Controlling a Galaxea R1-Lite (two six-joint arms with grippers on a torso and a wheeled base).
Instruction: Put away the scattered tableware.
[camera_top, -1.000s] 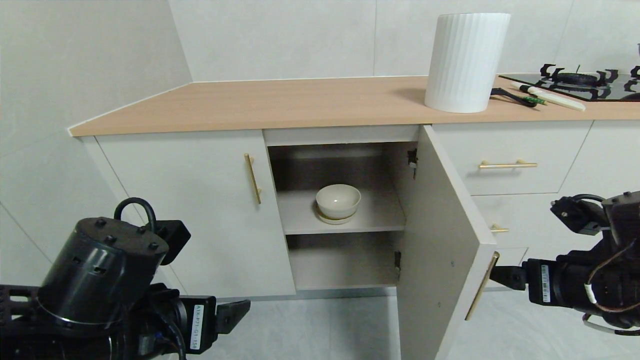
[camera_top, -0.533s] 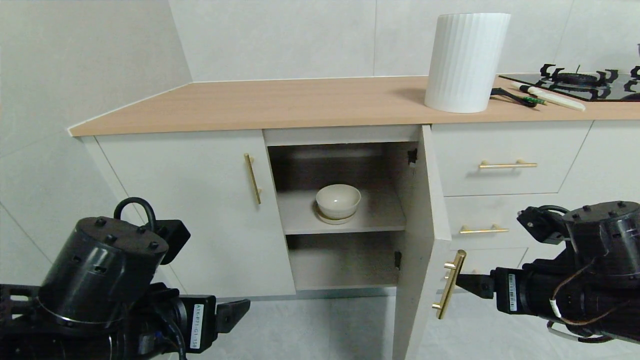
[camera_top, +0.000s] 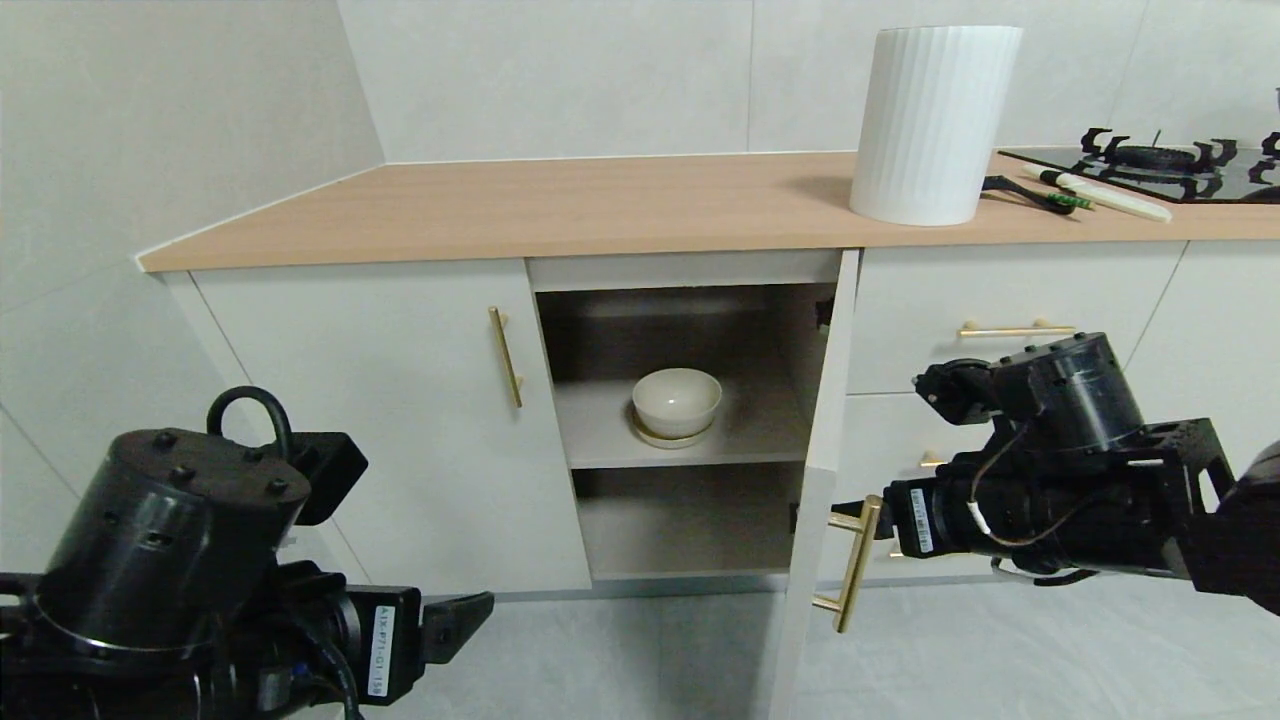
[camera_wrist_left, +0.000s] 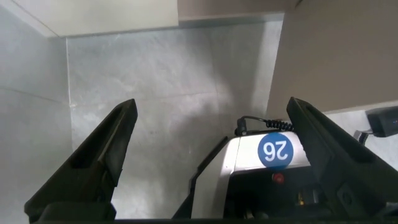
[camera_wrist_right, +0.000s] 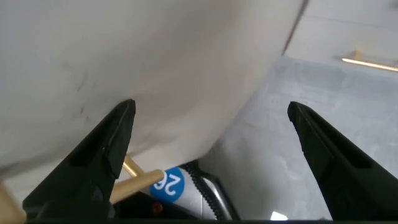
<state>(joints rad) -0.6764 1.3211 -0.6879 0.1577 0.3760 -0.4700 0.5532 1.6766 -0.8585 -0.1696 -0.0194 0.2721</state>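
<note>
Hovering low near the grey floor, the left gripper has its fingers spread open. Centre stage, the cream ceramic bowl sits on the upper cabinet shelf. Over at the half-open white cabinet door, the right gripper, fingers wide apart, is at the brass bar handle.

Door runs off the bottom edge, stove off the right; disc under bowl mostly covered, type unclear; utensils by stove too small to ID.
</note>
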